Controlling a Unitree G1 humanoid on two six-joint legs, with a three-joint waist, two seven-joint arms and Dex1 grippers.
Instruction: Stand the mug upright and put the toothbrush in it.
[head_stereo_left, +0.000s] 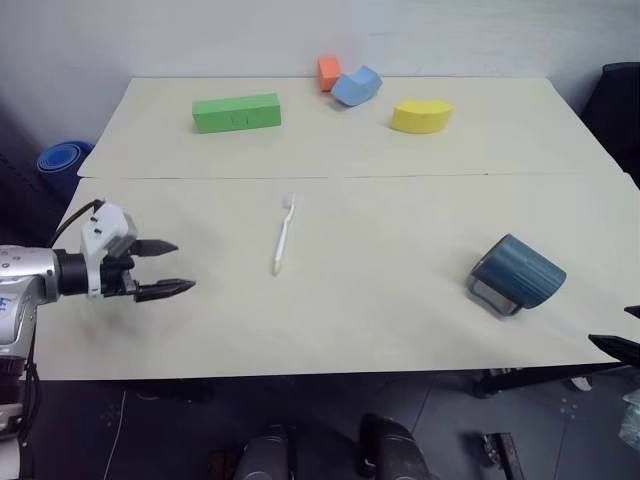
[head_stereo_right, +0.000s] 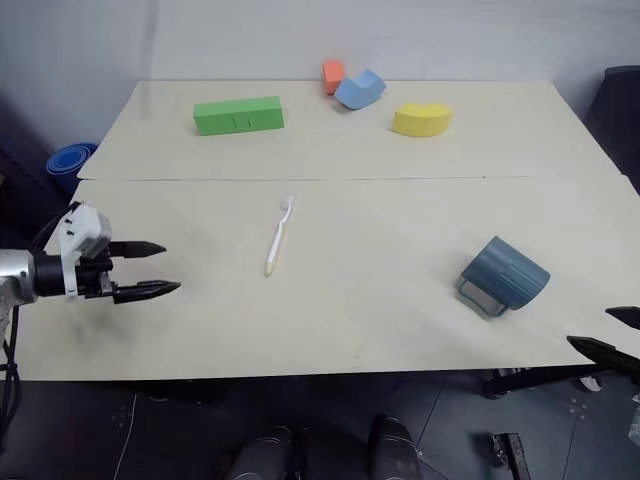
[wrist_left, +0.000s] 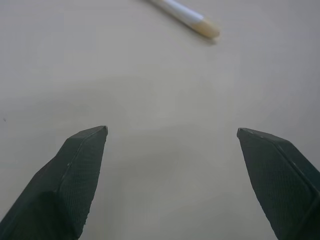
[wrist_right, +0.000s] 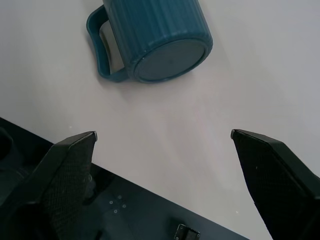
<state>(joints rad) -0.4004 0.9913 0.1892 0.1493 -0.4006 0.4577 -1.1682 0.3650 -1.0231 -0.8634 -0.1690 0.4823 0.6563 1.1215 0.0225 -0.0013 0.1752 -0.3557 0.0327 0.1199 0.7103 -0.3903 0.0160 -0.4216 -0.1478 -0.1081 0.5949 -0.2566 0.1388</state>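
- A pale wooden counter (head_stereo_left: 380, 310) fills the scene, with a seam running across it.
- The mug (head_stereo_left: 520, 272), dark teal and ribbed, lies on its side near the counter's front right edge. Its handle (head_stereo_left: 492, 297) rests against the counter, toward the front. In the right wrist view its closed base (wrist_right: 170, 61) faces the camera.
- The toothbrush (head_stereo_left: 285, 234), slim and white, lies flat near the counter's middle, well apart from the mug, its bristle head pointing toward the far side.
- The left tool (head_stereo_left: 168, 268) hovers over the counter's left front part, its two black fingers spread apart and holding nothing, pointing toward the toothbrush but well short of it.
- The right tool (wrist_right: 162, 137) has its fingers spread wide and empty, at the counter's front right edge, near the mug without touching it.
- Along the far side sit four foam blocks: a green bar (head_stereo_left: 236, 112), a small orange block (head_stereo_left: 328, 72), a light blue block (head_stereo_left: 356, 86) touching it, and a yellow block (head_stereo_left: 421, 116).
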